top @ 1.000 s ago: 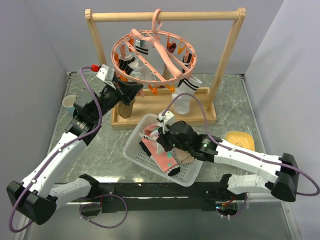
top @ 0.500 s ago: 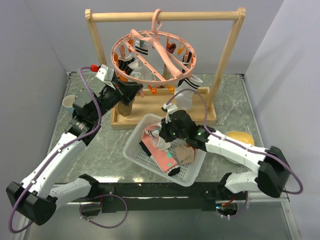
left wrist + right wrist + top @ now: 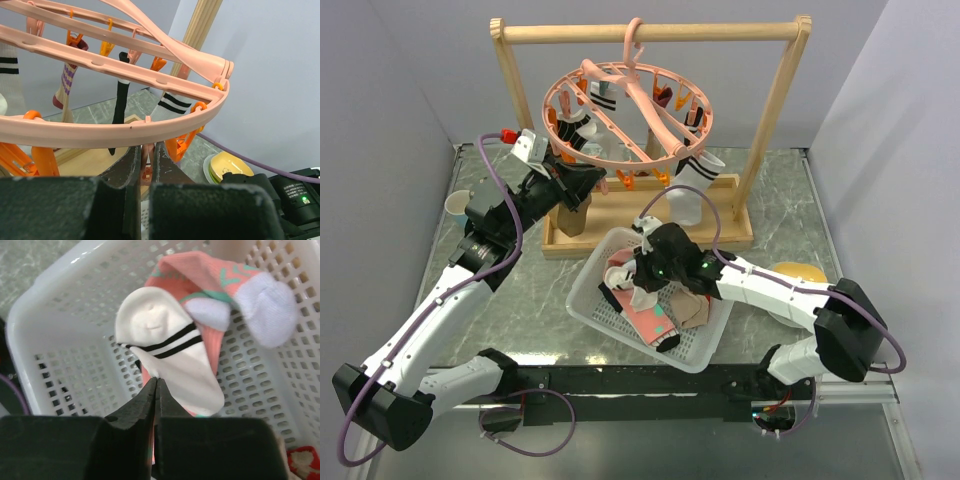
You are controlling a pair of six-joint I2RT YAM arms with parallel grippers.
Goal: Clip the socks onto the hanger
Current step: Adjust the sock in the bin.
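Right claw (image 3: 156, 384), sock (image 3: 172, 365) edge (over basket (image 3: 47, 335))

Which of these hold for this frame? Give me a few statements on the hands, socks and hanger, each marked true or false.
1. The right hand is shut on the edge of a striped sock over the basket. True.
2. The left hand is open and well away from the hanger. False: it is shut on a clip just under the ring of the hanger.
3. The hanger hangs by its hook from the bar. True.
4. No socks hang on the hanger. False: several are clipped on, among them a black sock.
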